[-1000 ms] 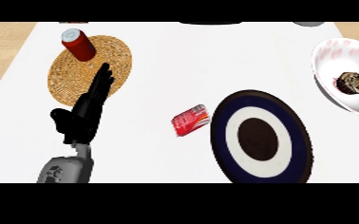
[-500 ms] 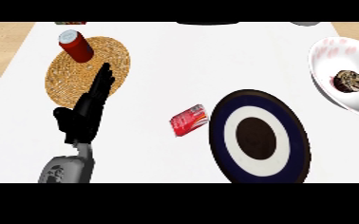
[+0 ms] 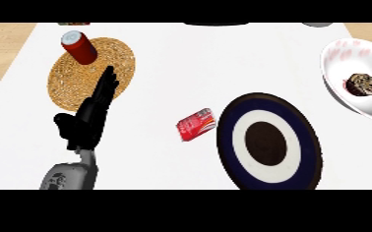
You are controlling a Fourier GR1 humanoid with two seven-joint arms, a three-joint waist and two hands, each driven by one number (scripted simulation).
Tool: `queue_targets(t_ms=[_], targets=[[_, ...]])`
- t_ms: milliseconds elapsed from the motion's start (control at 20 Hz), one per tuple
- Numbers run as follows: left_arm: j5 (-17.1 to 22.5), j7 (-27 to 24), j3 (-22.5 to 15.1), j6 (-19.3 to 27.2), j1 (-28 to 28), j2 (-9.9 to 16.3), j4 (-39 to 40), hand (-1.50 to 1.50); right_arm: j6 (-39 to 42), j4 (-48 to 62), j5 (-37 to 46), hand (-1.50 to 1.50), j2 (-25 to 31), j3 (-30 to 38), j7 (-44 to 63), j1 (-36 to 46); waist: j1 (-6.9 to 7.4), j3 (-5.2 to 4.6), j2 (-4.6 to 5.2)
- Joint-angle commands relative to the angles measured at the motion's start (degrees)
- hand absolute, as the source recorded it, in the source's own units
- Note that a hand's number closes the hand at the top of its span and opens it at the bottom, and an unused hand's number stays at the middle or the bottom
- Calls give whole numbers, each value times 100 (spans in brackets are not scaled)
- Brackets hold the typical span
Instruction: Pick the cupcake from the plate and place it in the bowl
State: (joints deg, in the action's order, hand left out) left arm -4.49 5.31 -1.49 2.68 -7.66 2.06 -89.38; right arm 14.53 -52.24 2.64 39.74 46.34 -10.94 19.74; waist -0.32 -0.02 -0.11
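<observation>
White worktop [image 3: 218,64] fills the view, and the cupcake [image 3: 358,84] already lies inside the white bowl [image 3: 335,61] at the far right edge, up and to the right of the dark blue-rimmed plate [image 3: 236,115], which carries nothing. Well left of that plate, the left hand [image 3: 91,115] is open, fingers straight and holding nothing, its tips over the woven mat [image 3: 69,81]; the right hand is out of view. No writing is legible on the red packet [image 3: 196,125] just left of the plate or the red can [image 3: 78,45] on the mat.
</observation>
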Motion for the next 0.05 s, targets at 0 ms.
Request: queue_targets(t_ms=[0], targets=[[270,-252,215,-309,184,197,10,0,176,-808,-384,-150,-202,-9,244,-597,3,-1,0]])
